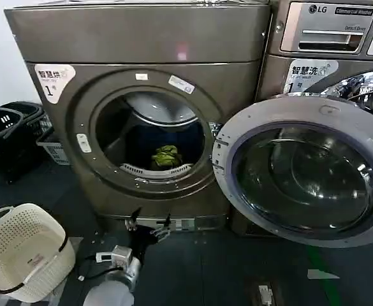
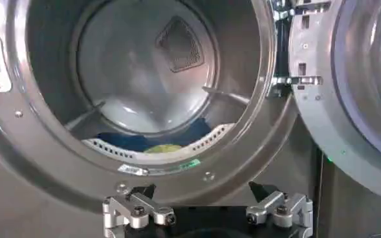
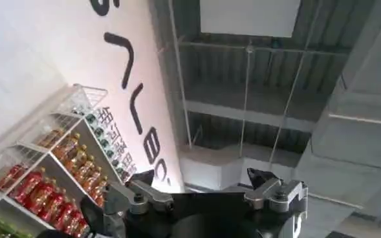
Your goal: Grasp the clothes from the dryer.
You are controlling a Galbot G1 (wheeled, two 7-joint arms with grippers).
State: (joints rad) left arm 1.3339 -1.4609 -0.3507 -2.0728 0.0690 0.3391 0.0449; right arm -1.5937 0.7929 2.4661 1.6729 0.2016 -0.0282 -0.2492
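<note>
The dryer (image 1: 141,44) is the big bronze-grey front-loader with a "1" sticker. Its chrome-rimmed glass door (image 1: 307,169) is swung open to the right. The clothes (image 1: 167,156), a small yellow-green wad and a larger dark blue cloth, lie on the drum floor just behind the front lip; in the left wrist view the clothes (image 2: 163,148) peek over that lip. My left gripper (image 1: 149,222) hangs low in front of the dryer, below the porthole, open and empty; its fingertips (image 2: 147,191) frame the lower rim. My right gripper (image 3: 200,174) points up toward a ceiling, open and holding nothing.
A white perforated laundry basket (image 1: 20,248) stands on the floor at the lower left. Black baskets (image 1: 1,127) sit beside the dryer's left side. The LG machine (image 1: 326,38) stands to the right, behind the open door. Shelves of bottles (image 3: 41,187) line a white wall.
</note>
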